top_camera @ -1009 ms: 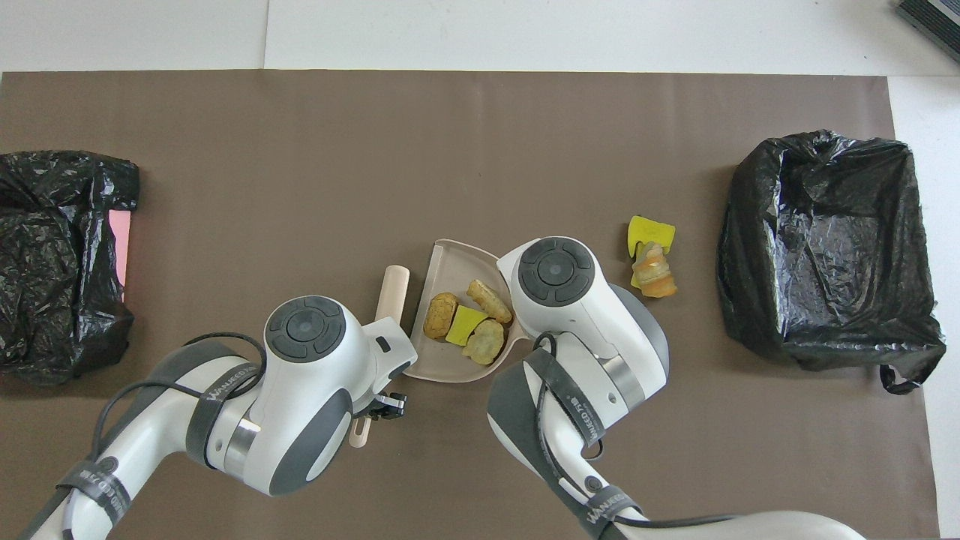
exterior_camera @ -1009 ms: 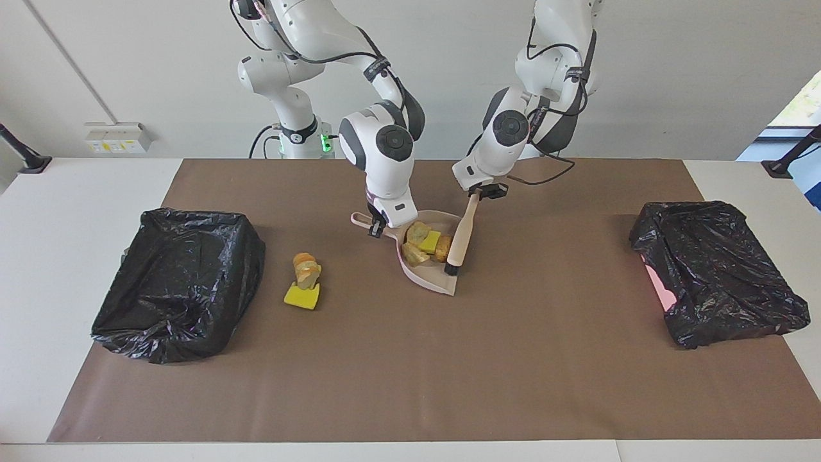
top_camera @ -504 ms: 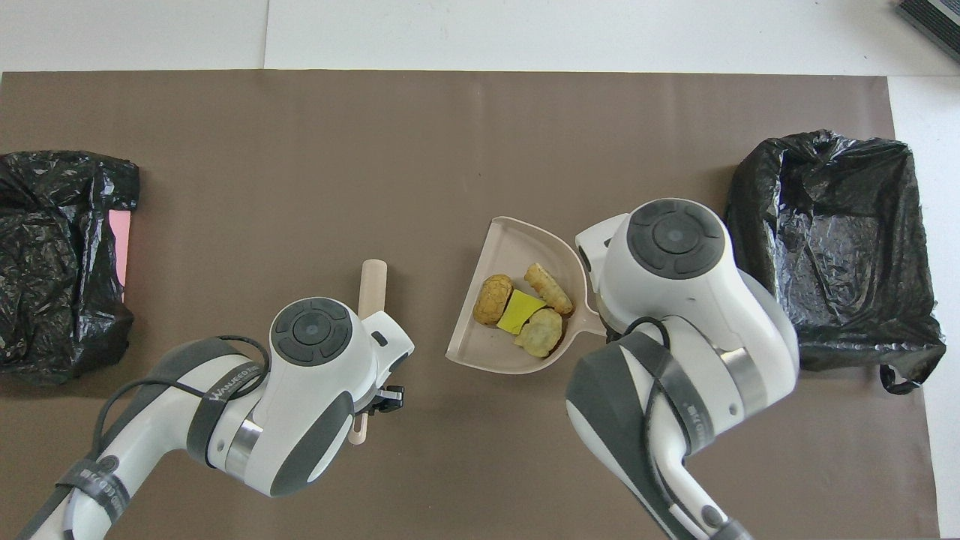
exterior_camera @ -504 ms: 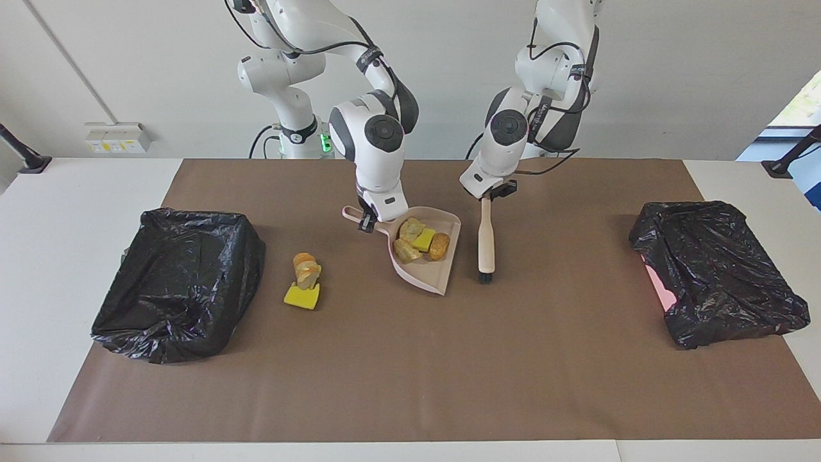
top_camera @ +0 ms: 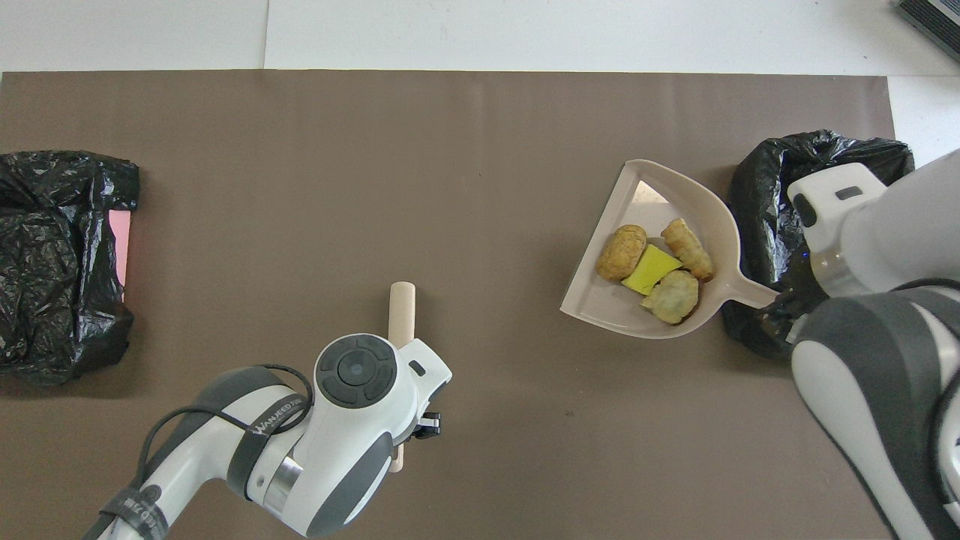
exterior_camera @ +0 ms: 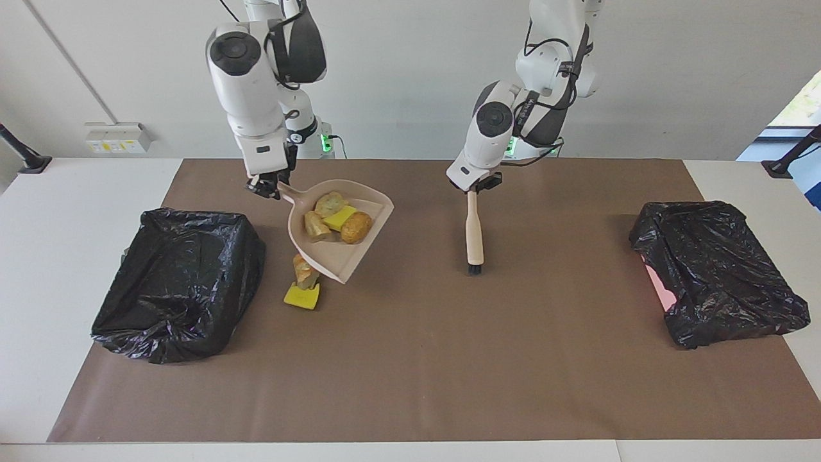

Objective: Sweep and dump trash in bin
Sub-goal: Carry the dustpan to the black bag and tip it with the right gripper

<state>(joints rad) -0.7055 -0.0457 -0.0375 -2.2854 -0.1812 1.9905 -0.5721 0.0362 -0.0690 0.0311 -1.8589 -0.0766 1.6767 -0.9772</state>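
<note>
right gripper (exterior_camera: 268, 187) clamps the dustpan (exterior_camera: 340, 256) handle, pan raised and tilted, carrying trash (exterior_camera: 336, 218). two more lumps (exterior_camera: 304, 282) lie on the brown mat (exterior_camera: 449, 359) beside the black-lined bin (exterior_camera: 179, 282). left gripper (exterior_camera: 473, 187) grips the brush (exterior_camera: 474, 234), bristles down.

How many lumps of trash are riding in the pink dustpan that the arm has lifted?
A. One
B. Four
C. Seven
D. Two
B: the overhead view shows three brown crusty lumps and one yellow sponge chunk in the dustpan, which the right tool holds by its handle in the air beside the black bin.
</note>
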